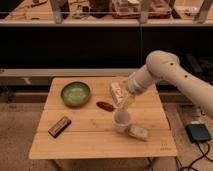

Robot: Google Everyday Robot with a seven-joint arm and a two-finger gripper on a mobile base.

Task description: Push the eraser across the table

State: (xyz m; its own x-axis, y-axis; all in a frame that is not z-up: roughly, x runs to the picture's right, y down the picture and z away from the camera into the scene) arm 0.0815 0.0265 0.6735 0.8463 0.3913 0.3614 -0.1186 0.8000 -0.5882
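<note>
My arm reaches from the right over a wooden table (100,145), well apart from the eraser (59,126).
My gripper (125,102) hangs with jaws spread, holding nothing, just above a white cup (121,120). The eraser lies flat near the table's front left corner as seen, in front of a green bowl (75,93).

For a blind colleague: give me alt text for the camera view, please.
A white robot arm reaches in from the picture's right, its gripper close to a white cup on a light wooden table. The eraser lies apart near the front left, with a green bowl, a dark red oval object and two pale packets also on it.
</note>
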